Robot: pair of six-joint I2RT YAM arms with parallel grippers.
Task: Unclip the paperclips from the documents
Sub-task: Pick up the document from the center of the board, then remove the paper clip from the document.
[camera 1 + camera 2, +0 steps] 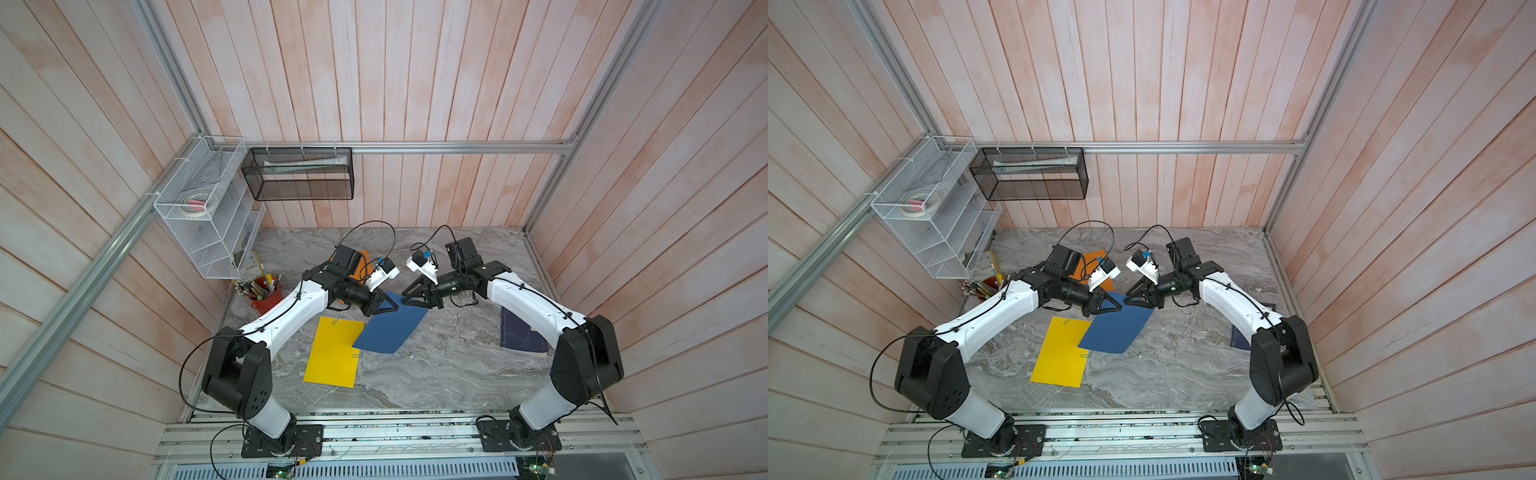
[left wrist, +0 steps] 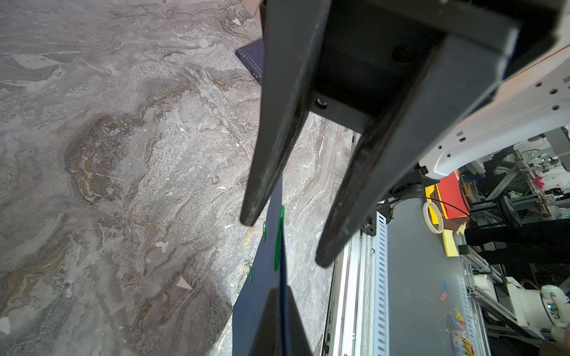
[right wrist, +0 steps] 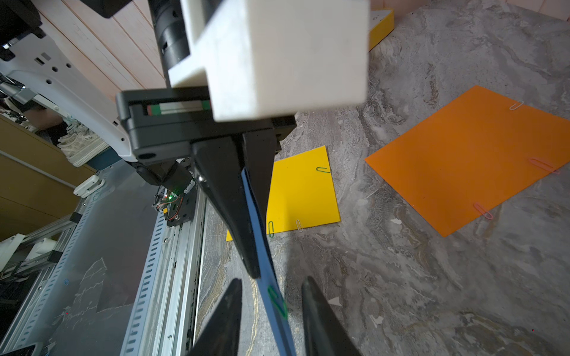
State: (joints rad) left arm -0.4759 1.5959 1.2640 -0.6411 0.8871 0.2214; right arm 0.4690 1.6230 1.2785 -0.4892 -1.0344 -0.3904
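Blue sheet (image 1: 390,328) — raised off the table (image 1: 449,374), pinched in left jaws; right jaws spread either side of its edge, green paperclip (image 3: 277,303) between them.

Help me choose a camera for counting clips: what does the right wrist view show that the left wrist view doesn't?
Only the right wrist view: the orange sheet and the yellow sheet, each carrying three paperclips.
Only the left wrist view: a corner of the navy book.
Both: the blue sheet seen edge-on, a green paperclip on it, the left gripper shut on the sheet, and the right gripper open astride it.
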